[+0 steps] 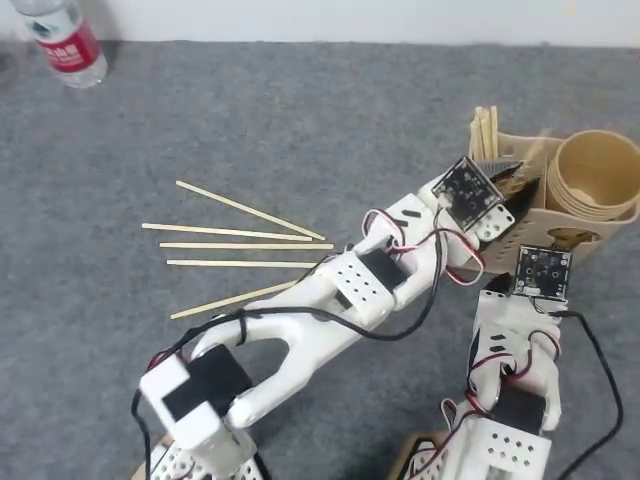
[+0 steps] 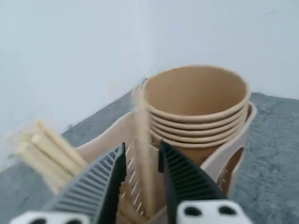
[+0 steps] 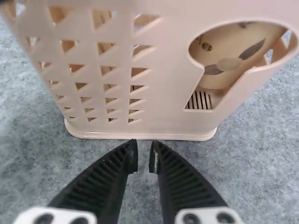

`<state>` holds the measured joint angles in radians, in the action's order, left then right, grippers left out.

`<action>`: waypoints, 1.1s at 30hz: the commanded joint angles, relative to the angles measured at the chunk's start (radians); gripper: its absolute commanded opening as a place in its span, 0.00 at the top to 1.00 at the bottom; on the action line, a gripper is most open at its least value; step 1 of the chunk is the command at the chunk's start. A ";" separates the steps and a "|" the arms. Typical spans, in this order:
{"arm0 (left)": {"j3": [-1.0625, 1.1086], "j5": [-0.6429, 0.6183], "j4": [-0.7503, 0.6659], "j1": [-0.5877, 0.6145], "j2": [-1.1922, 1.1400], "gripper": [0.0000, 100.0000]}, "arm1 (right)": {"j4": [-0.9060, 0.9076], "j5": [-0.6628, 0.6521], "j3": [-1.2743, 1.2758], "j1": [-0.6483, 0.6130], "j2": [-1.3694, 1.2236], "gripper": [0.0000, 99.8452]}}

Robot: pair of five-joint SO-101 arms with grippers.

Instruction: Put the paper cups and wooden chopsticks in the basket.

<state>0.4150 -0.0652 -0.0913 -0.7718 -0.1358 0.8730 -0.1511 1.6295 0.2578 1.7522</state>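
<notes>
The tan basket (image 1: 562, 228) stands at the far right, holding a stack of paper cups (image 1: 598, 170) and several upright wooden chopsticks (image 1: 484, 130). My left gripper (image 1: 518, 192) hovers over the basket's near-left rim. In the left wrist view its fingers (image 2: 142, 151) are open a little, and one blurred chopstick (image 2: 141, 135) stands loose between them, above the basket (image 2: 233, 149) and beside the cups (image 2: 196, 98). Several chopsticks (image 1: 240, 245) lie on the carpet at centre left. My right gripper (image 3: 142, 156) is shut and empty, low in front of the basket wall (image 3: 117, 70).
A plastic water bottle (image 1: 65, 40) stands at the far left corner by the white wall. Grey carpet covers the table. The left arm stretches diagonally across the middle, and the right arm stands close under the basket.
</notes>
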 commanded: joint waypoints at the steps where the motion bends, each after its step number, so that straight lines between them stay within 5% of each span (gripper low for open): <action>1: -0.004 -0.018 0.064 0.017 0.091 0.87 | -0.019 -0.014 -0.005 0.008 0.010 0.94; 8: -0.004 -0.014 0.080 0.055 0.115 0.87 | -0.019 -0.014 -0.005 0.008 0.010 0.94; 13: -0.053 0.031 0.342 0.147 0.319 0.87 | -0.021 -0.014 -0.005 0.008 0.010 0.94; 19: -0.220 0.261 0.833 0.262 0.572 0.87 | -0.019 -0.014 -0.005 0.008 0.010 0.94; 24: -0.358 0.489 1.188 0.473 0.606 0.87 | -0.013 -0.014 -0.005 0.008 0.010 0.94; 28: -0.366 0.695 1.358 0.615 0.562 0.86 | -0.012 -0.014 -0.005 0.008 0.010 0.94; 33: -0.363 0.928 1.525 0.657 0.433 0.86 | -0.010 -0.014 -0.005 0.008 0.010 0.94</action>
<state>0.0867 0.6866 1.3249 -0.1427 0.3736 0.8730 -0.1511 1.6295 0.2578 1.7522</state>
